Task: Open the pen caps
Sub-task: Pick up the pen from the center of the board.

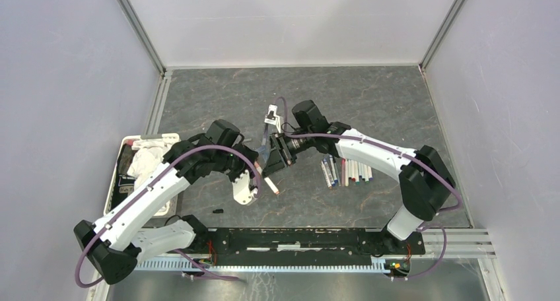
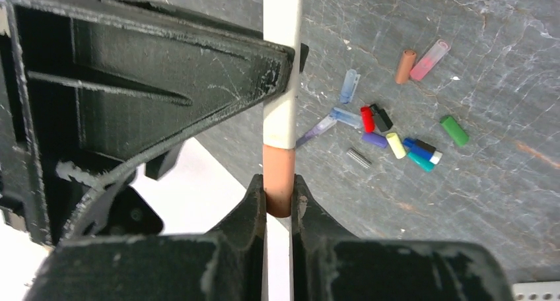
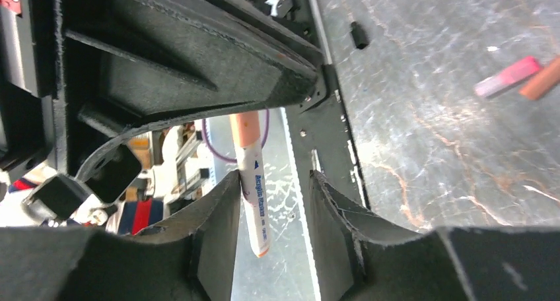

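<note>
My left gripper (image 2: 279, 195) is shut on the orange-brown pen cap (image 2: 279, 175) at the end of a white pen (image 2: 282, 50), held above the table. In the right wrist view the same pen (image 3: 254, 195) hangs between the fingers of my open right gripper (image 3: 274, 202). It rests against one finger (image 3: 221, 208), with a clear gap to the other. Its cap (image 3: 246, 129) runs up into the left gripper's jaws. Several loose pen caps (image 2: 396, 144) lie on the table below, among them a green one (image 2: 454, 130), a brown one (image 2: 405, 66) and a pink one (image 2: 429, 51).
A row of pens (image 1: 347, 171) lies on the dark table under the right arm. A tray (image 1: 119, 175) holding cloth and dark items sits at the left edge. A small white camera mount is fixed to the right gripper. A small black piece (image 1: 217, 211) lies near the front rail.
</note>
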You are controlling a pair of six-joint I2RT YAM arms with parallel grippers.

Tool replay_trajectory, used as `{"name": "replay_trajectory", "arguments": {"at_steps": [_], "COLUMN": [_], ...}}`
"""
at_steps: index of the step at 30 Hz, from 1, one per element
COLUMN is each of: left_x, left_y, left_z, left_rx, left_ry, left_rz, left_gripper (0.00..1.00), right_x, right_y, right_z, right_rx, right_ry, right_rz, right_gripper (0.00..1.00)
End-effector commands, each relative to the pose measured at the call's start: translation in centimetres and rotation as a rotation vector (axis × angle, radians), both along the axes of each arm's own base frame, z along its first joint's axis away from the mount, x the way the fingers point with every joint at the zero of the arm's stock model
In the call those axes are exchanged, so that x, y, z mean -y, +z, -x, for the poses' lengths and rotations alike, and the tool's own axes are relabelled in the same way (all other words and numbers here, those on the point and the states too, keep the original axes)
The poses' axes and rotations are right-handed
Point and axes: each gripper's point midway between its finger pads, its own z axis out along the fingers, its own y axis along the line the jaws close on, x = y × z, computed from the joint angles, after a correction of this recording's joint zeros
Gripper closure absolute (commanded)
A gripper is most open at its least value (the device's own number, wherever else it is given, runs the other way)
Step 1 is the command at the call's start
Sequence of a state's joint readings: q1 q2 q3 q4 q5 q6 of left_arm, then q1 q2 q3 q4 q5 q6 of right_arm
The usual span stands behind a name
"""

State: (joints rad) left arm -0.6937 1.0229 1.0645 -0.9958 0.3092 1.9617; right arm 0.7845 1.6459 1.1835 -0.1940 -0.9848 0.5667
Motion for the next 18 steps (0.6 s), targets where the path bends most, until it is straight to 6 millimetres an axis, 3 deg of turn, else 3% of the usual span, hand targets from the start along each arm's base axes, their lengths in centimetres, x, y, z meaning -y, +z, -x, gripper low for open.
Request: {"name": "replay_trajectory", "arguments": {"at_steps": [1,15,18], "left_x": [0.2,0.1,-0.1], "left_y": [0.6,0.7,0.3], "left_z": [-0.7,-2.2,-2.1], "left_rx": [-0.109,-0.200,-0.202], "left_ry": [0.188,0.401,0.405], "left_rz": [0.077,0.121,0.111], "left_gripper": [0.98,0.98,0.98], "right_x": [-0.3,-1.2,-1.1], "right_y": [0.3,1.4,1.3], "right_z": [-2.9,-1.7,-1.7], "right_rx": [0.109,0.036,0.038], "right_ry": [-0.151,-0.144,-0.147], "right_rz": [-0.014,-0.164,-0.161], "right_gripper": [0.53,0.54,0.63]}}
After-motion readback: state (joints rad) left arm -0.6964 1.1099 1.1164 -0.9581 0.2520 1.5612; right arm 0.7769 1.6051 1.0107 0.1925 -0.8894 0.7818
